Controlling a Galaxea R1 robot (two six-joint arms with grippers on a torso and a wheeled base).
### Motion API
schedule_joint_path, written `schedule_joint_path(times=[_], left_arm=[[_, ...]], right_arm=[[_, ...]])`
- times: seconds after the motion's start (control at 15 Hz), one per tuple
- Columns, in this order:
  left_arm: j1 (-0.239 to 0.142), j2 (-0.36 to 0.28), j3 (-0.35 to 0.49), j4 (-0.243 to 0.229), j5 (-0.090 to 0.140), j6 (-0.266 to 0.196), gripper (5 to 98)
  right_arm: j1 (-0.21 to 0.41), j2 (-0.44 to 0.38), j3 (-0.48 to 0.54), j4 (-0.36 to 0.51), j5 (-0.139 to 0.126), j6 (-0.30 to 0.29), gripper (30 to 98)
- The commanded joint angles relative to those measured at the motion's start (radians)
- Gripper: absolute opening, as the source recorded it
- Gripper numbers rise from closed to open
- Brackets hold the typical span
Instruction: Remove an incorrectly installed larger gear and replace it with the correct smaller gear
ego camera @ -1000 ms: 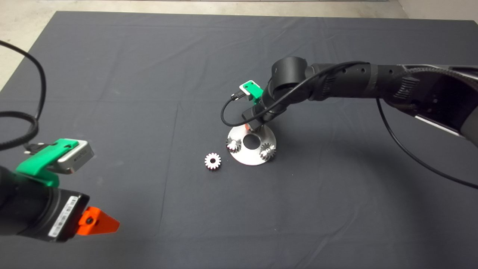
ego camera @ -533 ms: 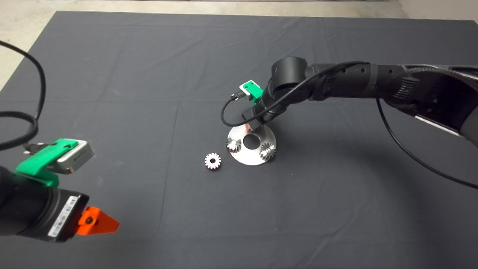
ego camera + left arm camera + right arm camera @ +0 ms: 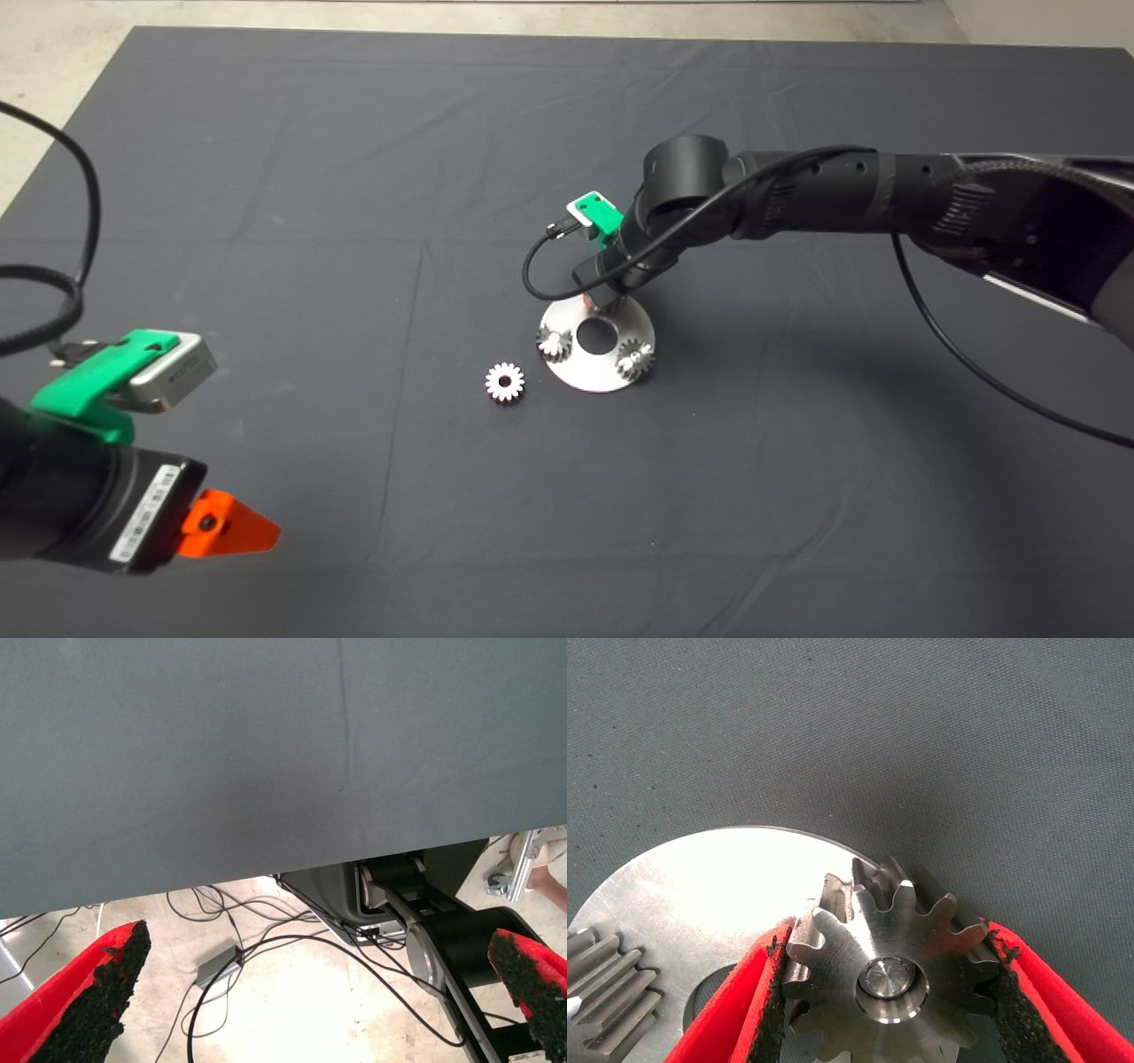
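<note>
On my far left, the left gripper point(image 3: 232, 529) waits over the dark mat's point(image 3: 266, 221) near edge, fingers point(image 3: 97, 983) spread wide with nothing between them; its wrist camera shows pale concrete floor strewn with cables point(image 3: 266, 948) beyond the mat. Near the middle I see the smaller gear point(image 3: 505, 382) lying flat on the cloth, just beside the round steel plate point(image 3: 589, 368), which carries two mounted gears. At the plate's far side, my right gripper point(image 3: 605, 304) clamps the larger gear point(image 3: 890, 979) on its pin, pads point(image 3: 1010, 1001) pressed against the teeth.
</note>
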Motion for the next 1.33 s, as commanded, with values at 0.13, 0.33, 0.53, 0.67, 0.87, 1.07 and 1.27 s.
schedule_joint_path(times=[0.13,0.33,0.53,0.67,0.87,1.07,1.27], left_arm=[[-0.011,-0.004,0.016,-0.012,0.001,-0.001,98.2],[-0.013,-0.004,0.016,-0.012,0.001,-0.001,98.2],[-0.011,-0.004,0.016,-0.012,0.001,-0.001,98.3],[-0.013,-0.003,0.016,-0.012,0.001,-0.002,98.3],[-0.013,-0.004,0.016,-0.012,0.001,-0.002,98.3],[-0.013,-0.004,0.016,-0.012,0.001,-0.002,98.3],[-0.012,-0.002,0.016,-0.012,0.001,-0.001,98.3]], right_arm=[[0.021,0.002,0.004,-0.018,0.0,0.005,51.7],[0.021,0.004,0.003,-0.018,0.003,0.008,51.4],[0.022,0.004,0.005,-0.02,-0.005,0.007,50.6],[0.022,0.004,0.016,-0.023,-0.005,-0.001,49.6],[0.025,0.014,0.022,-0.024,-0.008,-0.003,49.6],[0.028,0.018,0.036,-0.023,-0.019,-0.002,48.6],[0.043,0.018,0.037,-0.019,-0.026,0.0,48.6]])
